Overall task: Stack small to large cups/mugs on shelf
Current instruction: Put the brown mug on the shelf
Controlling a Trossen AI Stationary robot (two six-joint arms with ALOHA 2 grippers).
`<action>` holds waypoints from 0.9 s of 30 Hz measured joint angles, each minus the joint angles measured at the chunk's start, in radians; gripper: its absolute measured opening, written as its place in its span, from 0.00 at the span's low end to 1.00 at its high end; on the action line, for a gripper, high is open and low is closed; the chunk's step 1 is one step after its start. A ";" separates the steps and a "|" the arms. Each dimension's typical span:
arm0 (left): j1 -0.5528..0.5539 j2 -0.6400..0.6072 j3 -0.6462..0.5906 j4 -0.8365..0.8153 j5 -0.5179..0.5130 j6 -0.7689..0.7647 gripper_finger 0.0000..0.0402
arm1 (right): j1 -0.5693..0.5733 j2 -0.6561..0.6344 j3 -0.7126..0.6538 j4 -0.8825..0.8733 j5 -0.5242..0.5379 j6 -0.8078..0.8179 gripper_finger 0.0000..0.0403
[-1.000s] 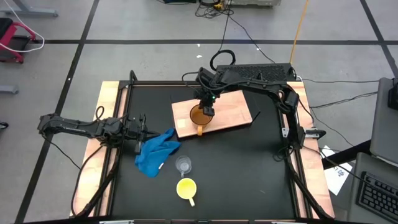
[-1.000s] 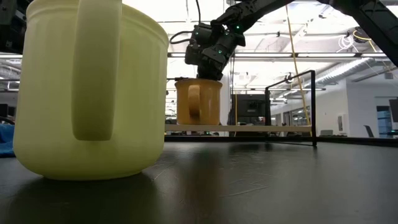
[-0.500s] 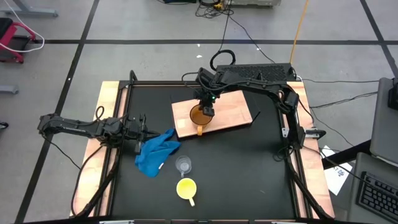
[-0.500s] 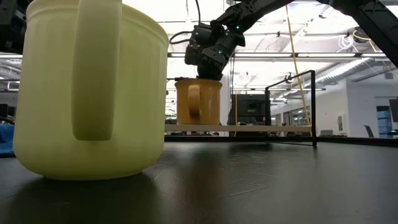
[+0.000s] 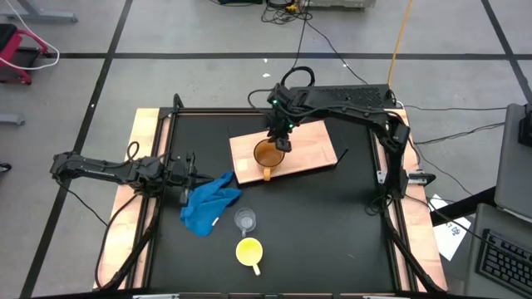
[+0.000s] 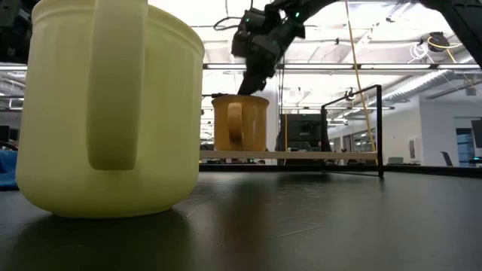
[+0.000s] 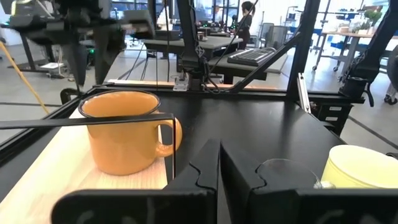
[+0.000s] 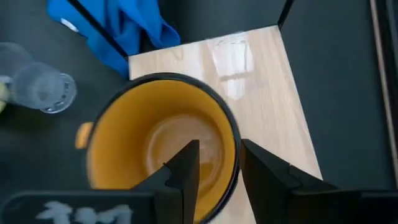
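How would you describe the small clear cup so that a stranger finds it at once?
On the black table, look toward the front edge, away from the wood board. The clear cup stands between the blue cloth and the yellow mug. It alone is transparent.

Black worktop (image 5: 332,216) carries the shelf (image 5: 312,146), with the orange mug (image 5: 267,155) upright on it, just under the right fingers (image 8: 189,168). Blue cloth (image 5: 208,203) lies beside the left fingers (image 7: 205,168); clear cup (image 5: 244,219) and yellow mug (image 5: 249,251) stand farther off.
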 joint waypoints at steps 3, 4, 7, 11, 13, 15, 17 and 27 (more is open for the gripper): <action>0.000 0.000 0.000 0.003 0.000 0.003 0.05 | 0.002 -0.045 0.000 -0.037 0.000 0.001 0.27; 0.000 0.000 0.000 0.005 0.000 0.004 0.05 | 0.002 -0.058 0.000 -0.053 0.000 0.001 0.27; 0.000 0.000 0.000 0.007 0.000 0.004 0.05 | 0.002 -0.100 0.000 -0.089 0.000 0.006 0.27; 0.000 0.000 0.000 0.007 -0.001 0.003 0.05 | 0.003 -0.149 0.000 -0.125 0.000 0.023 0.25; 0.000 0.000 0.000 0.007 -0.001 0.001 0.05 | 0.003 -0.165 0.000 -0.135 0.000 0.047 0.22; 0.000 0.000 0.000 0.008 -0.001 0.000 0.05 | 0.005 -0.181 0.000 -0.145 -0.006 0.052 0.18; 0.000 0.000 0.000 0.008 -0.001 0.000 0.05 | 0.010 -0.202 -0.011 -0.132 -0.025 0.058 0.12; 0.000 0.000 0.000 0.024 -0.001 -0.003 0.05 | 0.063 -0.478 -0.401 0.157 -0.026 0.090 0.00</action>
